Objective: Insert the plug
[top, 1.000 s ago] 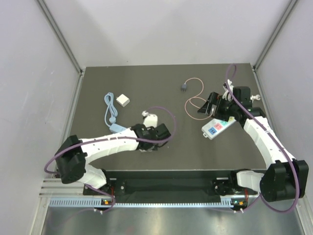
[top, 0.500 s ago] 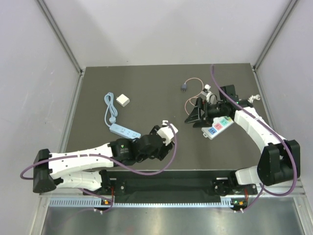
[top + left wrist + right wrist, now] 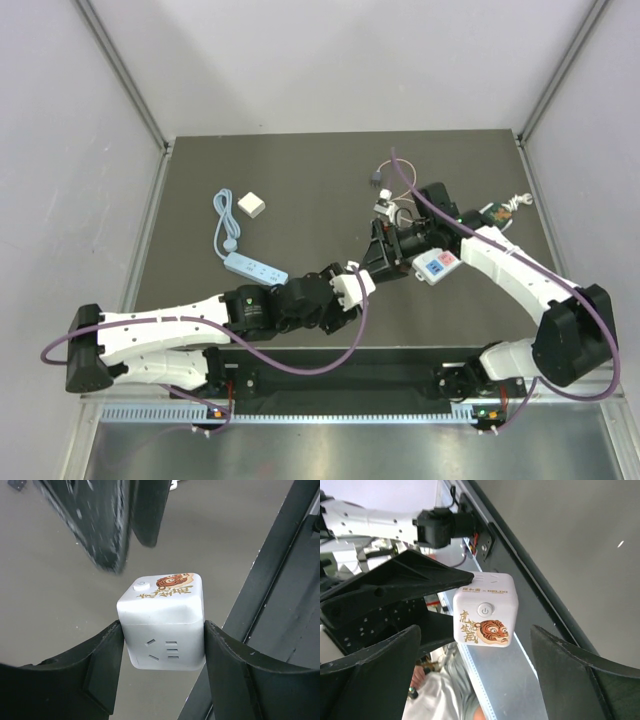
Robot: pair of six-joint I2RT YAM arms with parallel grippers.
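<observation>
On the table (image 3: 300,170) the plug (image 3: 376,178) lay untouched; my left gripper (image 3: 162,650) clamped the white cube (image 3: 165,607), my right gripper (image 3: 475,630) gaped empty

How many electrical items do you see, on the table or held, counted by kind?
Power strips: 3 (light-blue strip, white strip with red and blue buttons, dark green printed strip with white cable)
White cubes: 2 (tiger-printed cube socket, small plain block)
Dark grey plug with pink cable: 1
Total: 6
</observation>
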